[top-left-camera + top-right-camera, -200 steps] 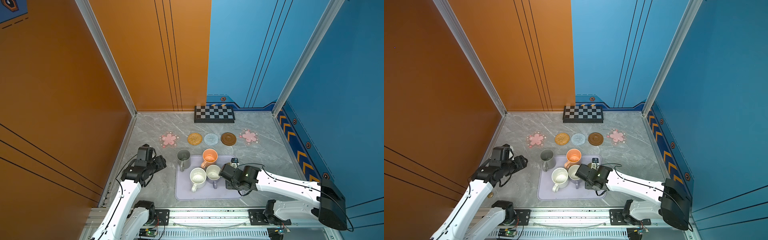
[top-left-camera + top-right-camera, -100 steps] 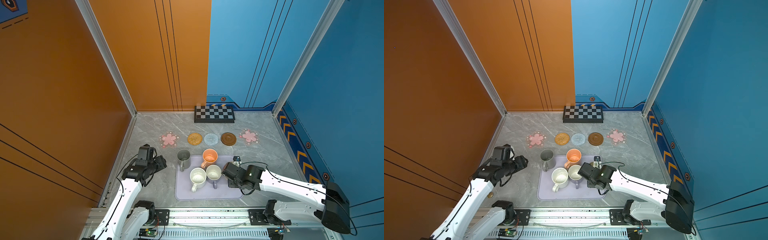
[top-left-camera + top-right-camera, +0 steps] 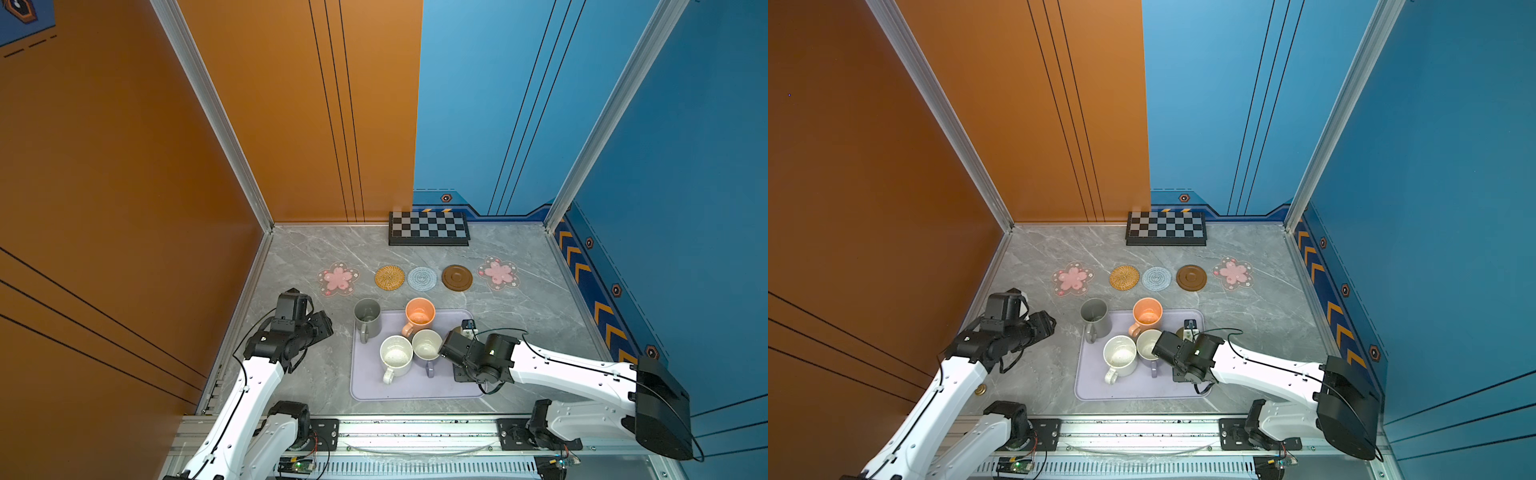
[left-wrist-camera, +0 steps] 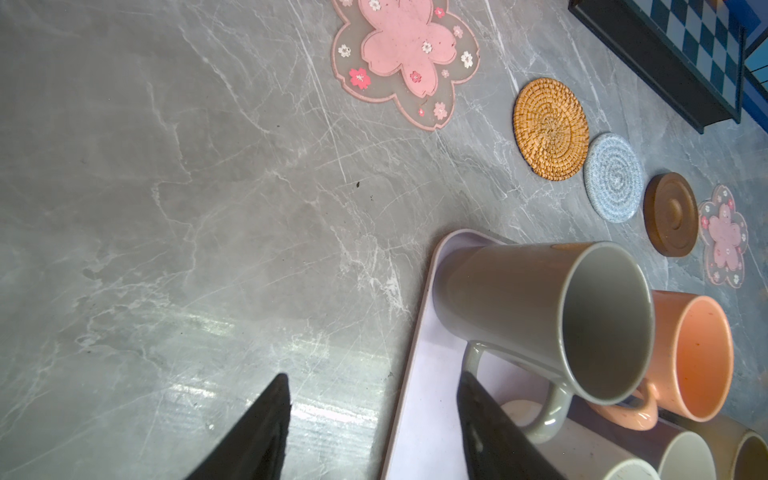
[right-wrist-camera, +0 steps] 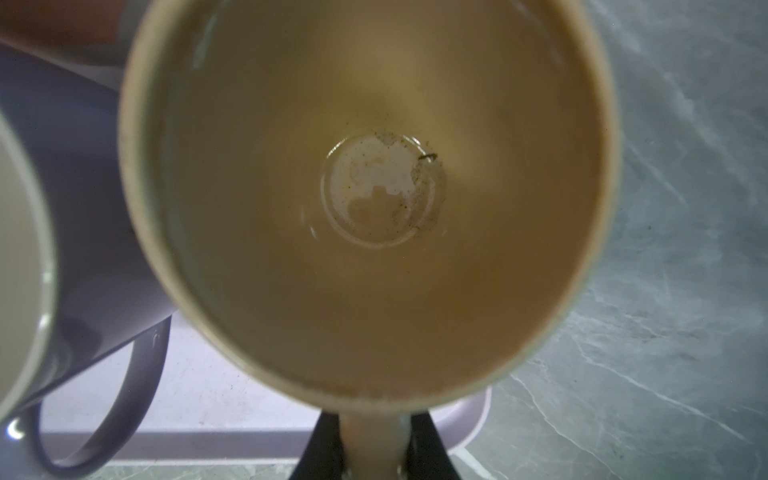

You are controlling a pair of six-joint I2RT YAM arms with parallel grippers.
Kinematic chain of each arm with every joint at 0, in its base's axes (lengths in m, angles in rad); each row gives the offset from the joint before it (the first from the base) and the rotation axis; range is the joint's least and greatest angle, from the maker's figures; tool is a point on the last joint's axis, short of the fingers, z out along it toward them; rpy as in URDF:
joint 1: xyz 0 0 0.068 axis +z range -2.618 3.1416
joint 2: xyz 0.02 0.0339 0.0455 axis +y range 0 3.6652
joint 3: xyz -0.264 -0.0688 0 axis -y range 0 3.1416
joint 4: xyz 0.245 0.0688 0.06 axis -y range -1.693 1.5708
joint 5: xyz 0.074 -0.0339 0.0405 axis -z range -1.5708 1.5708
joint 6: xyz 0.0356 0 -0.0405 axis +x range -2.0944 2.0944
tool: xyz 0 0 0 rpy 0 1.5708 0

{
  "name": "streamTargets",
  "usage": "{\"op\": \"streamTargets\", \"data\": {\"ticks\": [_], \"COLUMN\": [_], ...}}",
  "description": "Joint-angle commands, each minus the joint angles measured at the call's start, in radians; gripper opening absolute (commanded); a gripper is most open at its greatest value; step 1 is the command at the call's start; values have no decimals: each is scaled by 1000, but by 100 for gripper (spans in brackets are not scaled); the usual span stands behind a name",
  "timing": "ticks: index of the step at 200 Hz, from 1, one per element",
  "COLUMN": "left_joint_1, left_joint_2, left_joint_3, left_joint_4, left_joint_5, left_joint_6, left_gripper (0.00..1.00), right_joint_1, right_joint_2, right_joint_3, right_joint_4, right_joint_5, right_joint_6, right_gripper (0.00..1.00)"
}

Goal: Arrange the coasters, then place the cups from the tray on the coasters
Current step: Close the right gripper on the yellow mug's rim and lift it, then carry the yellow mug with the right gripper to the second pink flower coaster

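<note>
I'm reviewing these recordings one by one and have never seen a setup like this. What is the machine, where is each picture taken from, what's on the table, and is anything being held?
Two white robot arms, each ending in a two-fingered gripper, work at a grey table. The top views come from two separate cameras overhead; the other two come from cameras on the arms' wrists. On the table lie five coasters in a row, a checkerboard behind them, and a lavender tray carrying a grey mug, orange mug, speckled white mug and lavender mug. The left gripper is open and empty beside the grey mug. The right gripper is shut on the handle of a beige mug.
</note>
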Motion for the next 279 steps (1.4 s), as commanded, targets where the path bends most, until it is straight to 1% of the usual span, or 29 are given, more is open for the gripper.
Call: {"op": "streamTargets", "data": {"ticks": [1, 11, 25, 50, 71, 108, 123, 142, 155, 175, 190, 200, 237, 261, 279], "left_joint_1": [-8, -8, -8, -8, -7, -8, -8, -8, -7, -10, -9, -10, -10, -9, -10], "left_joint_2": [-13, -13, -12, -8, -10, -10, -7, -2, -3, -3, -4, -2, 10, 21, 20], "left_joint_3": [-13, -13, -13, -12, -12, -12, -12, -13, -16, -18, -18, -18, -15, -13, -12], "left_joint_4": [-33, -33, -33, -33, -33, -34, -35, -33, -34, -34, -35, -35, -35, -35, -36], "left_joint_5": [-32, -33, -34, -42, -44, -51, -51, -52, -52, -54, -56, -56, -53, -51, -54], "left_joint_6": [17, 18, 18, 18, 18, 19, 18, 17, 16, 13, 11, 12, 14, 16, 16], "left_gripper": [64, 65, 64, 64, 64, 65, 64, 64, 64, 64, 64, 64, 64, 65, 64], "right_joint_1": [5, 2, 4, 15, 14, -1, -20, -33, -33, -39, -54, -66, -76, -84, -85], "right_joint_2": [30, 38, 45, 50, 61, 84, 96, 114, 106, 84, 88, 94, 119, 138, 142], "right_joint_3": [-19, -19, -14, 6, 15, 18, 18, 30, 39, 42, 28, 20, 20, 18, 18], "right_joint_4": [19, 20, 20, 21, 22, 26, 34, 38, 38, 41, 53, 61, 63, 76, 80], "right_joint_5": [-45, -41, -36, -18, -18, -5, -11, -11, 11, 39, 19, 4, -9, -30, -33], "right_joint_6": [20, 21, 20, -4, -13, 0, 0, -17, -27, -33, -32, -31, -35, -51, -64], "right_gripper": [15, 18, 36, 50, 52, 52, 48, 35, 30, 29, 30, 29, 13, 0, 0]}}
